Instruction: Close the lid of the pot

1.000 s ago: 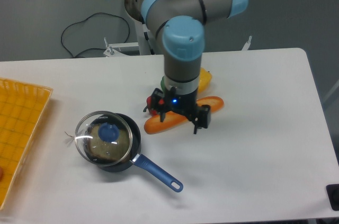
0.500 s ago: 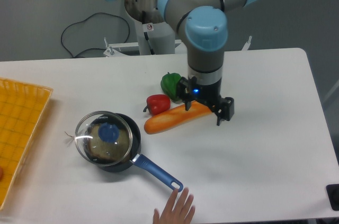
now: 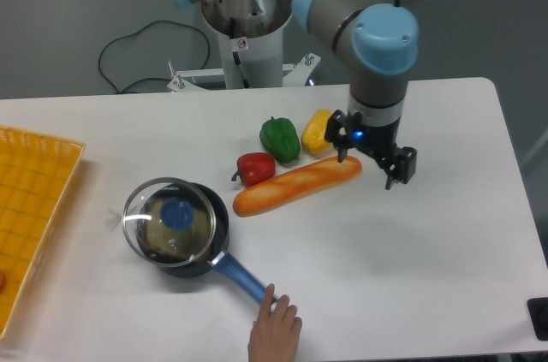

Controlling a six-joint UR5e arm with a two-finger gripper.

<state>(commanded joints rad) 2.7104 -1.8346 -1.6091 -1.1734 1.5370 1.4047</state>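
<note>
Broadly, a white counter (image 3: 445, 242) is seen from above and in front, with a grey robot arm (image 3: 377, 45) with pale blue joints reaching down over its right half. At the far left edge a yellow mesh tray (image 3: 30, 208) is partly cut off by the frame. The gripper (image 3: 373, 167) hangs well above the counter, beside the right end of a long orange bread loaf (image 3: 295, 185). Its fingers (image 3: 402, 167) are spread apart and nothing is held between them.

The pot (image 3: 193, 246) is placed on the left half of the counter, toward the front. It is dark and round, with a blue handle (image 3: 240, 276) pointing toward the front right. The lid (image 3: 169, 220) is laid over the pot but shifted to the upper left, so that a dark crescent of the pot's rim is left uncovered on the right side. The lid is clear glass with a metal rim and a blue knob at its centre.

A person's hand (image 3: 274, 332) is seen at the bottom edge, its fingertips touching the end of the handle.

Behind the loaf, three peppers are lined up: a red pepper (image 3: 255, 167) touching the loaf, a green pepper (image 3: 280, 139) and a yellow pepper (image 3: 318, 131) next to the gripper.
</note>
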